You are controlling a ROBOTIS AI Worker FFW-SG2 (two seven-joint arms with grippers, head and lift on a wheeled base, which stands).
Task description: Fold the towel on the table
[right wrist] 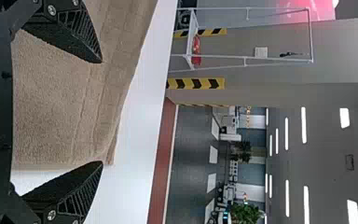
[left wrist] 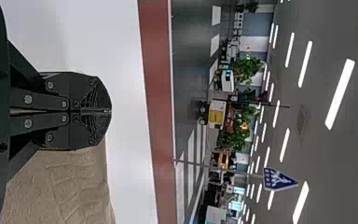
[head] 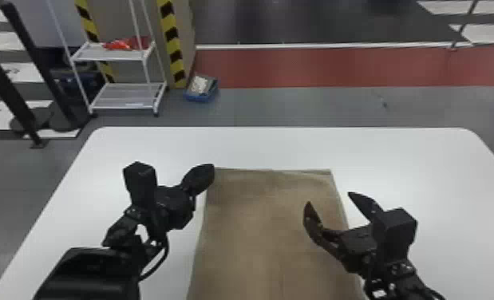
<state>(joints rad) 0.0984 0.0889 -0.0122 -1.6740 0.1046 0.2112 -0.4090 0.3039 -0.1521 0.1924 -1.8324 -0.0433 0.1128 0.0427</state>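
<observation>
Head view: towel [head: 265, 239] flat on table [head: 429, 171], right of the left claw [head: 211, 170]; its right edge runs between the fingers of the right claw [head: 329, 198].

Left wrist view: left claw [left wrist: 110, 111] clenched, finger against finger, towel beside it. Touching? Can't tell.

Right wrist view: right claw [right wrist: 102, 112] released, fingers wide apart, towel's edge between them.

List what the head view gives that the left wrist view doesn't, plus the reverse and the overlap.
Head view adds: right gripper, open at the towel's right edge; white rack; blue bin on the floor.
Left wrist view adds: blue triangular sign, ceiling lights, green plants.
Both: left gripper, fingers together; tan towel; white table; red floor strip.
</observation>
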